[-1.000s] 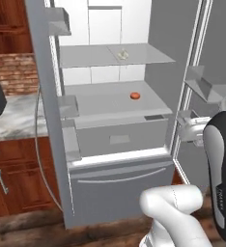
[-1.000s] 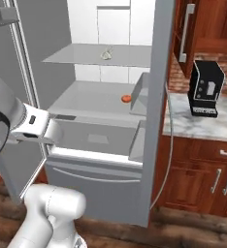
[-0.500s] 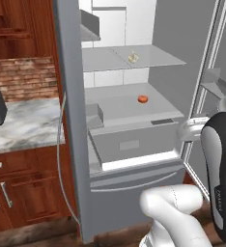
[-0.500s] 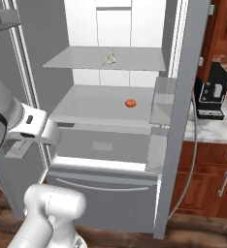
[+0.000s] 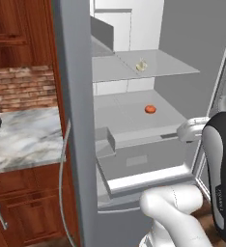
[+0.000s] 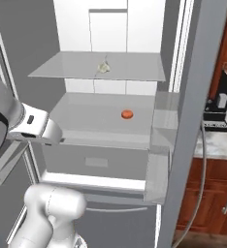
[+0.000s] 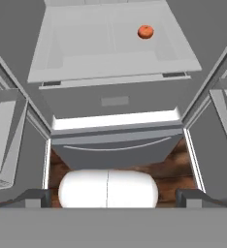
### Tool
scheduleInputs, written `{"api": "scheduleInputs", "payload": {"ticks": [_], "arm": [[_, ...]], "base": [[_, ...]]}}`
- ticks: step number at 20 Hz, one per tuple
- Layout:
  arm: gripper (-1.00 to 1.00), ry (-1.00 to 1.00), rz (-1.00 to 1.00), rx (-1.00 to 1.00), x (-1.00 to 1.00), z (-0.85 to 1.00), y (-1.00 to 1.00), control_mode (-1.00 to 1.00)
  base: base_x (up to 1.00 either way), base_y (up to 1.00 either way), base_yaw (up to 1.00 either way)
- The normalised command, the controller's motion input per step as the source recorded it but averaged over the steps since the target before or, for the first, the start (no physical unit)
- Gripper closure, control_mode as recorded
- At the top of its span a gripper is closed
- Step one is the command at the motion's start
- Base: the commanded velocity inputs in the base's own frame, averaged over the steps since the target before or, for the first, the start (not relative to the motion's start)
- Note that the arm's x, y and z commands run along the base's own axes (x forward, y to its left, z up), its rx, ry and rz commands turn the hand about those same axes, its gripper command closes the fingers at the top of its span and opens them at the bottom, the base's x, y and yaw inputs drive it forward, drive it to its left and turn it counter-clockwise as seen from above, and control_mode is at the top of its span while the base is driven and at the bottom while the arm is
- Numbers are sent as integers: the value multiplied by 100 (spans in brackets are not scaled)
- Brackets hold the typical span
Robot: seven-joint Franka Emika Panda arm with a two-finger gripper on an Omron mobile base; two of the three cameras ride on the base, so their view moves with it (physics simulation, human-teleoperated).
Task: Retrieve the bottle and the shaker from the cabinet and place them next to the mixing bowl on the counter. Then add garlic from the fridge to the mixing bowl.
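1. My hand (image 7: 113, 197) stands wide, holding nothing; in the hand view its two dark fingertips (image 7: 34, 197) rise far apart at the bottom, with the wooden floor (image 7: 173, 172) below them.
2. Just beyond the hand is the open fridge (image 5: 76, 96). Its grey bottom drawer front (image 7: 115, 145) is closest to me, low down, with a curved handle line across it.
3. Above that drawer sits a closed crisper drawer (image 6: 93, 162) under the lower shelf.
4. On the lower shelf (image 6: 91, 114) lies a small orange-red round item (image 6: 127, 114), alone and toward the right side of the shelf. It also shows in the left base view (image 5: 150, 109) and near the top of the hand view (image 7: 145, 32).
5. Higher and further back, the glass upper shelf (image 5: 163, 67) carries the garlic (image 5: 142, 65), a small pale bulb near the shelf's middle. In the right base view the garlic (image 6: 103, 68) is up and left of the orange-red item, well apart from my hand.
6. The fridge doors stand open at both sides, each with grey door bins (image 6: 156, 179).
7. To the left of the fridge is a marble desk (image 5: 23, 140) over wooden cabinets (image 5: 18, 207), with a brick wall (image 5: 21, 89) behind.
8. To the right, another stretch of desk bears a dark coffee machine (image 6: 221, 104).
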Motion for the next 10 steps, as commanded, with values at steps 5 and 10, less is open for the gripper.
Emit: {"api": "scheduleInputs", "payload": {"ticks": [5, 10], "arm": [[-100, 0, 0, 0, 0, 0, 0, 100], [-100, 0, 0, 0, 0, 0, 0, 100]], "base": [[58, 0, 0], [35, -3, 0]]}}
